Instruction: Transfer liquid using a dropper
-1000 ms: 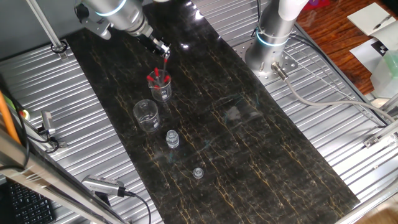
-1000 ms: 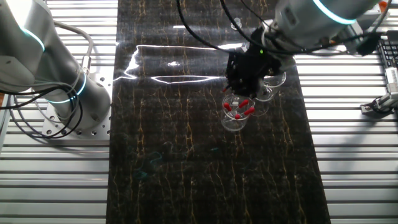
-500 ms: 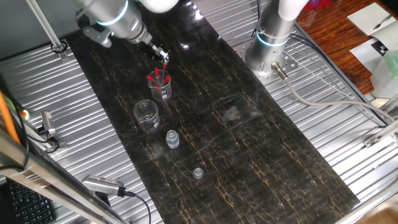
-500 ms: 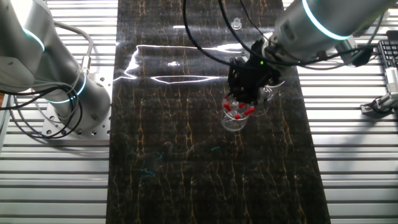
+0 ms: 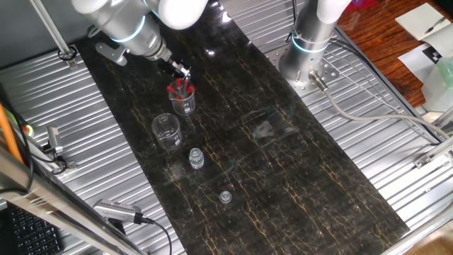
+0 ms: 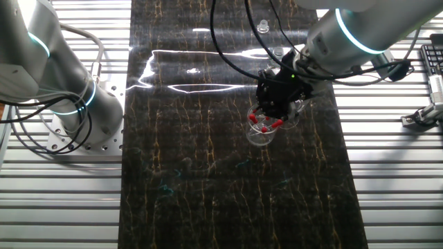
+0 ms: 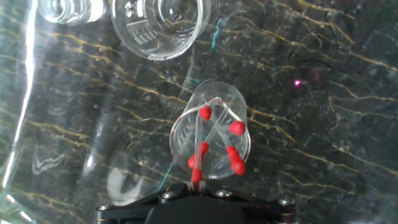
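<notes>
Now | fingers (image 5: 182, 71) at dropper (image 7: 198, 163) bulb, grip unclear | tips at bottom of hand view

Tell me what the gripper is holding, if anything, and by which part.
The gripper appears to hold one dropper by its red bulb, its tube inside the small beaker.
</notes>
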You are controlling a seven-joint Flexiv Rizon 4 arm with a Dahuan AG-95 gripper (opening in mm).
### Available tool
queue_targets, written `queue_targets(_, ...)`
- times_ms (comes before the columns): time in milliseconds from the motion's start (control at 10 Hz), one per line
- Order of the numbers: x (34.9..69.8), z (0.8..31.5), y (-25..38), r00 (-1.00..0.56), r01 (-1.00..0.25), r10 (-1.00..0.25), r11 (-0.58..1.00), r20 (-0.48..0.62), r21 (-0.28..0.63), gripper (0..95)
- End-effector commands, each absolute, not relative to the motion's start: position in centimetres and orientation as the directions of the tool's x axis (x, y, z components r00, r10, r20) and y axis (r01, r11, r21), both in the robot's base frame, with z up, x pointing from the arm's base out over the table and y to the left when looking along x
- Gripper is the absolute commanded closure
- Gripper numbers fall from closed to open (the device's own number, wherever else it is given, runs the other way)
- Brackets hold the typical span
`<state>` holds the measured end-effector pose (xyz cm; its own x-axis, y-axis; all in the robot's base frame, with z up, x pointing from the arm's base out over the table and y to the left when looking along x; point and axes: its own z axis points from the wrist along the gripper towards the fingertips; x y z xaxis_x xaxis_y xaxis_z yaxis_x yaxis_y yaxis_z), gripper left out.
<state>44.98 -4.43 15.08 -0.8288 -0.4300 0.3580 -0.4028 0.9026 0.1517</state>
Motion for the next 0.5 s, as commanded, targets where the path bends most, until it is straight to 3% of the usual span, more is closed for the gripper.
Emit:
queue_targets(100, 45.41, 14.79, -4.15, -0.829, -0.399, -0.426, 0.904, 0.361, 0.152, 95.0)
queue_targets(500, 45.63, 14.25, -3.88, -0.827, -0.405, -0.432, 0.902, 0.36, 0.151, 95.0)
